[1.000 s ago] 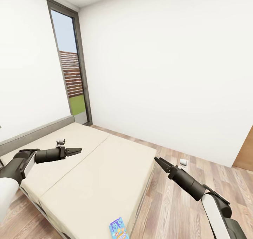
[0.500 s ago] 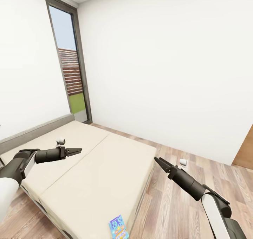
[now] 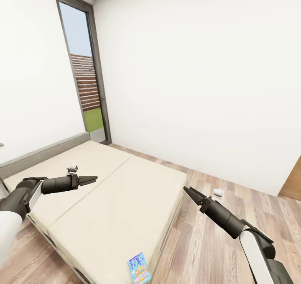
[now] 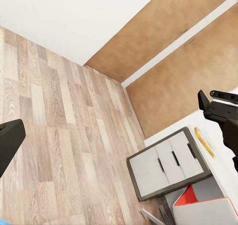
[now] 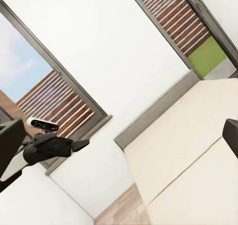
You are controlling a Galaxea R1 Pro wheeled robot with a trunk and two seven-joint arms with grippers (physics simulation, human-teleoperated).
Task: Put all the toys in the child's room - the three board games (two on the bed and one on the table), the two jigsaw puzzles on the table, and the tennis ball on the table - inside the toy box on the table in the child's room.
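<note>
Blue board game (image 3: 139, 268) at bed (image 3: 113, 200) edge — both pincers released, left pincer (image 3: 93, 178), right pincer (image 3: 189, 191).

1. Bedroom in a home: low wide bed (image 3: 104, 200), beige mattress, grey headboard, lower left of head view.
2. Wood-plank floor (image 3: 217, 242), plain white walls.
3. Tall grey-framed window (image 3: 83, 72) upper left (fence, grass outside).
4. White drawer unit (image 4: 168, 163) beside wooden panelling.
</note>
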